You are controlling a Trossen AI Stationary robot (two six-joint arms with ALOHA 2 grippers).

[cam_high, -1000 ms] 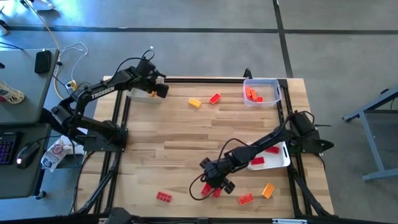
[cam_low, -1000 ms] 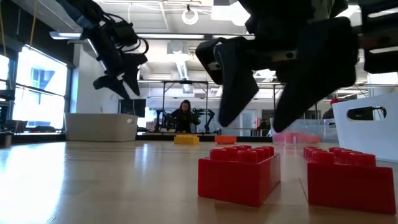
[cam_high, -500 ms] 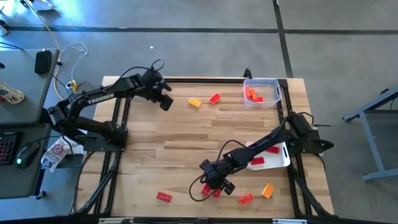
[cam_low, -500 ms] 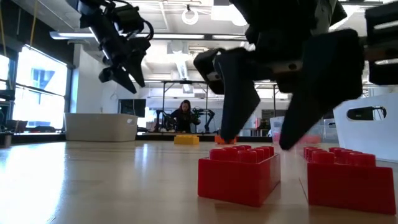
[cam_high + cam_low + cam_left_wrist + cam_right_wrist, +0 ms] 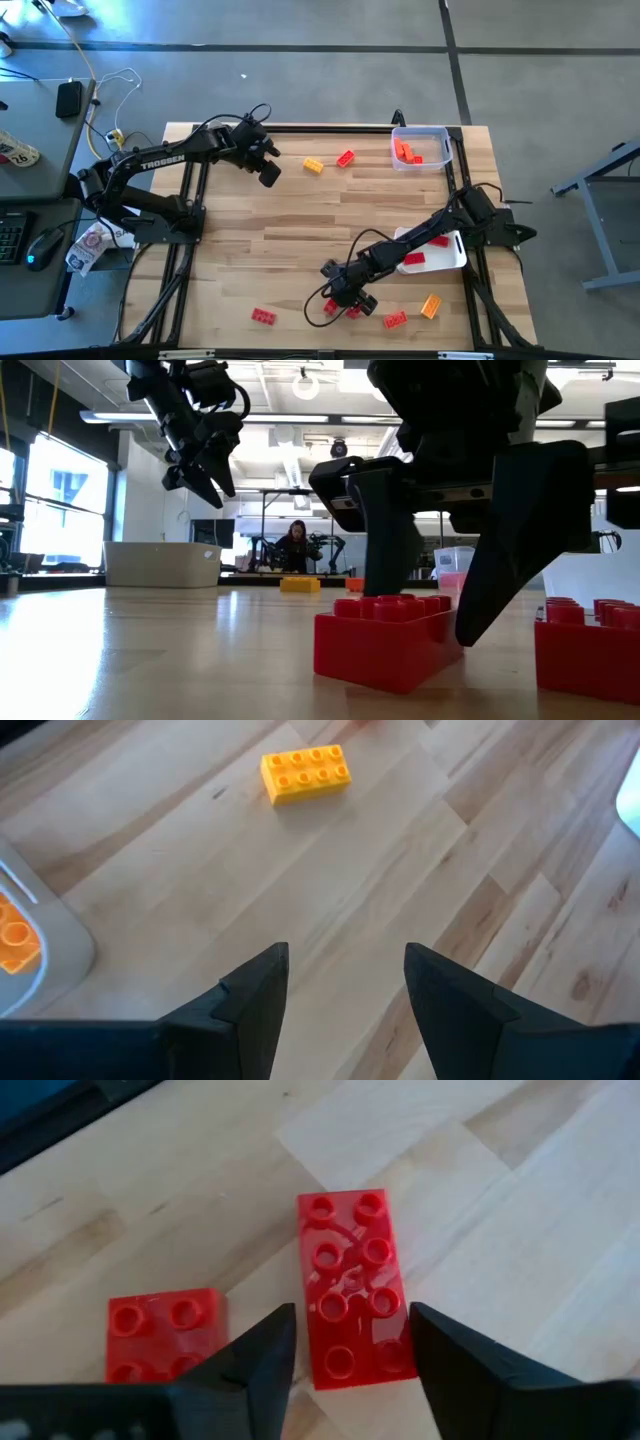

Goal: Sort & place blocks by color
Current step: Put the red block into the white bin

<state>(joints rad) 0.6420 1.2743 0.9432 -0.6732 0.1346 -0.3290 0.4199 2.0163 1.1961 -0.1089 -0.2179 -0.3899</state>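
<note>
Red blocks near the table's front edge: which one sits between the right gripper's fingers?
The long eight-stud red block, straddled by the right gripper. The shorter red block lies beside it, outside the fingers.

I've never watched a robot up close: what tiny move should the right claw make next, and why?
Probably close. The right claw is down at the table with its open fingers on either side of a red block, which still rests on the wood, so pinching it seems the natural next step.
</note>
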